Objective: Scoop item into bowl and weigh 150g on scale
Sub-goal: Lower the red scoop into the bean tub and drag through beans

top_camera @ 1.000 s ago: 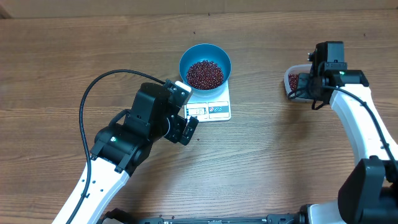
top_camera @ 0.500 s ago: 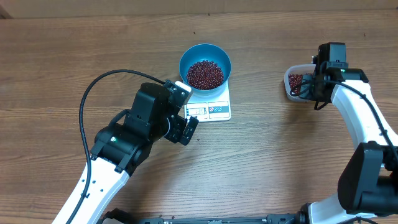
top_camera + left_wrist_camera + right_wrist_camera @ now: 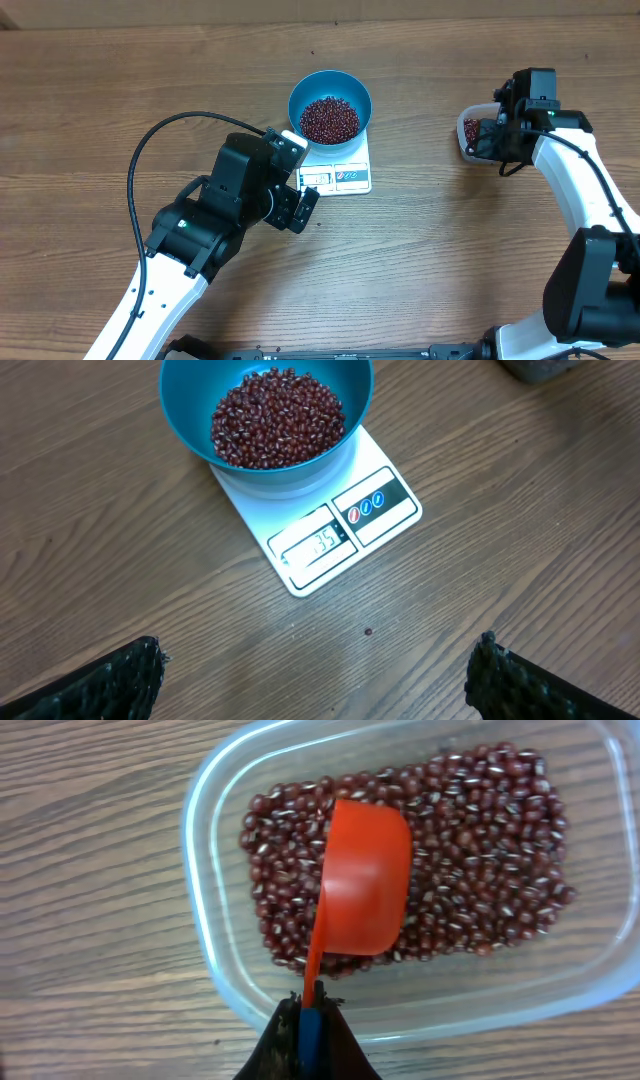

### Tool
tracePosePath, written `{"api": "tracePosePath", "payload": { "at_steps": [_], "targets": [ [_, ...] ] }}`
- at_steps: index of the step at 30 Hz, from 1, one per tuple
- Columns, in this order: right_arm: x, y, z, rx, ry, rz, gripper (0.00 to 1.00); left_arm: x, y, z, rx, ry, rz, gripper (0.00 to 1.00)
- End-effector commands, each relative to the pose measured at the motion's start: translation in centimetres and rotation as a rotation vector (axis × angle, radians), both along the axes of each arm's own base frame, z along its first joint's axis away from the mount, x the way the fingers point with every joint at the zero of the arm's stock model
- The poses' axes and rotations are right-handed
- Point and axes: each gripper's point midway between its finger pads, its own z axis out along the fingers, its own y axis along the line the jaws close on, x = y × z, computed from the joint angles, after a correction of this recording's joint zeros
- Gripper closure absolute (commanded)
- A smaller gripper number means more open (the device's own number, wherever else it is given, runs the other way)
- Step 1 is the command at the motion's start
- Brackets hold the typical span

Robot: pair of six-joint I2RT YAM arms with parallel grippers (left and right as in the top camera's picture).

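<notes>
because the beans point(image 3: 480, 840) look loose and light, only the scoop point(image 3: 365, 880) will carry them. the right gripper point(image 3: 310, 1025) pinches its handle point(image 3: 313, 970) at six o'clock; the left gripper point(image 3: 315, 685) gapes.

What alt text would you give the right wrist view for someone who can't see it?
The right gripper, shut on the handle of an orange-red scoop, holds its cup over dark red-brown beans in a clear plastic tub on a wooden table.

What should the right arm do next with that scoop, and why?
Probably dip the scoop into the beans in the tub for a small portion: the right gripper holds it over them, and the scale under the bowl seems to read 135.
</notes>
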Motion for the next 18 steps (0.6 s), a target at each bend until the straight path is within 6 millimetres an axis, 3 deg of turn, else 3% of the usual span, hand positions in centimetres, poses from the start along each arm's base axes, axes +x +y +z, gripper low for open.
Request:
{"api": "tracePosePath", "payload": {
  "at_steps": [1,18],
  "targets": [
    [0.24,1.15,0.06,0.065,-0.01,0.042,0.96,0.19,-0.49,0.78,-0.023,-0.007,-0.006,0.01],
    [0.17,1.38,0.55,0.211,-0.03,0.056,0.96,0.19,-0.49,0.78,-0.023,-0.007,-0.006,0.0]
  ]
}}
